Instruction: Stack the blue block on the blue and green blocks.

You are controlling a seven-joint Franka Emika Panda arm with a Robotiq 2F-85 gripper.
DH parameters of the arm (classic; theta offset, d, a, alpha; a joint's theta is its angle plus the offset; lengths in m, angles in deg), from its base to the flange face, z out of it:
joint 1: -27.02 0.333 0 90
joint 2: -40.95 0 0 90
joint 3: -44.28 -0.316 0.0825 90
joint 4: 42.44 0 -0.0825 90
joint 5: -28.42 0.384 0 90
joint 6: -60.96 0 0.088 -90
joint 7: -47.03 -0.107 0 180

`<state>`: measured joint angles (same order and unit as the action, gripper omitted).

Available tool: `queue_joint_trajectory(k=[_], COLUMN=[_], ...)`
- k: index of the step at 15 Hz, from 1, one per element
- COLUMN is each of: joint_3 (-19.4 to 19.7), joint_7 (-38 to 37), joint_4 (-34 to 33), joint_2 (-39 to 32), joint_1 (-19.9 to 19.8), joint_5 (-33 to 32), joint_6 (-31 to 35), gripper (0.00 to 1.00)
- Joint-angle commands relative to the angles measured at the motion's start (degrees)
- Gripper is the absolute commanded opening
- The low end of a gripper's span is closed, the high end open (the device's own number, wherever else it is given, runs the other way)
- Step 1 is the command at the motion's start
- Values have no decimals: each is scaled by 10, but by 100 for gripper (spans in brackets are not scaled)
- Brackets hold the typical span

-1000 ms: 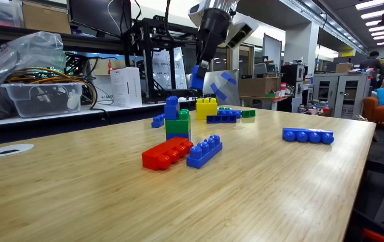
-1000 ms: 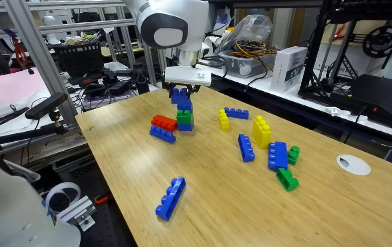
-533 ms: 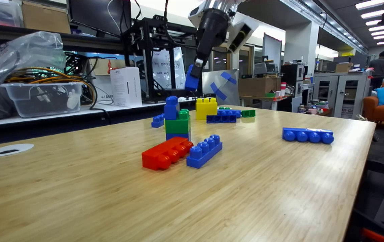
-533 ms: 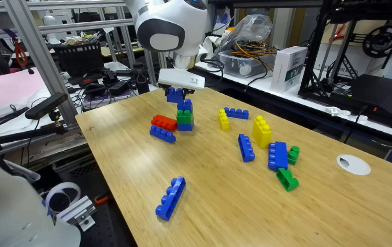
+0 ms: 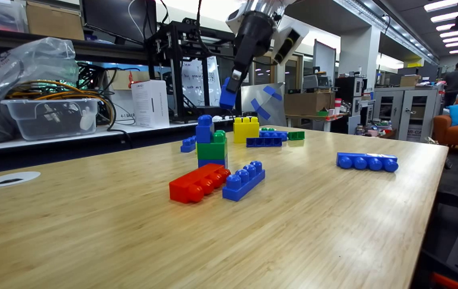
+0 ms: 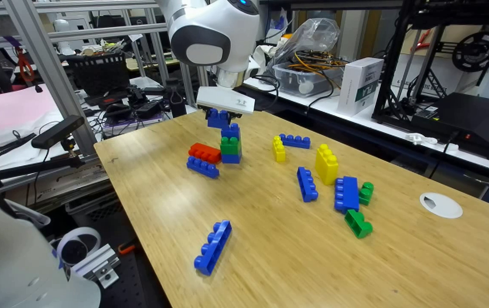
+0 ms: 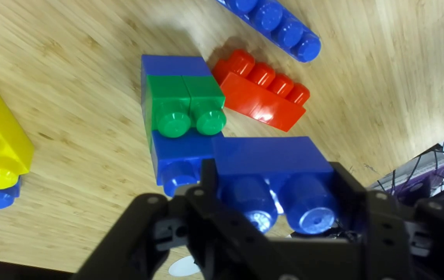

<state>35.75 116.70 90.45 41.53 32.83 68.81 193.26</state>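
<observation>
The blue block (image 7: pixel 270 155) is pinched between the jaws above the counter (image 6: pixel 261 239), a gap showing in an exterior view between it and the blue and green blocks (image 5: pixel 212 150), inward of the counter's far edge, whereas in the wrist view it partly hides their topmost blue brick (image 7: pixel 183 147).

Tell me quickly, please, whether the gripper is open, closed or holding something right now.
Gripper: closed on the blue block, holding it up off the table.

The block (image 6: pixel 218 121) in the end effector (image 7: pixel 271 177) hangs near the stack (image 6: pixel 231 149).
</observation>
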Motion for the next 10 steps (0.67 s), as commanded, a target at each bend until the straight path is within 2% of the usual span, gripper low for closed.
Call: queue_joint_trajectory(k=[1, 9, 10], joint_3=[6, 6, 5], joint_7=[-1, -1, -9], joint_4=[-1, -1, 0], joint_2=[0, 0, 0], joint_1=[6, 6, 7], joint_5=[-1, -1, -7], joint_6=[-1, -1, 6], gripper=[70, 70, 45])
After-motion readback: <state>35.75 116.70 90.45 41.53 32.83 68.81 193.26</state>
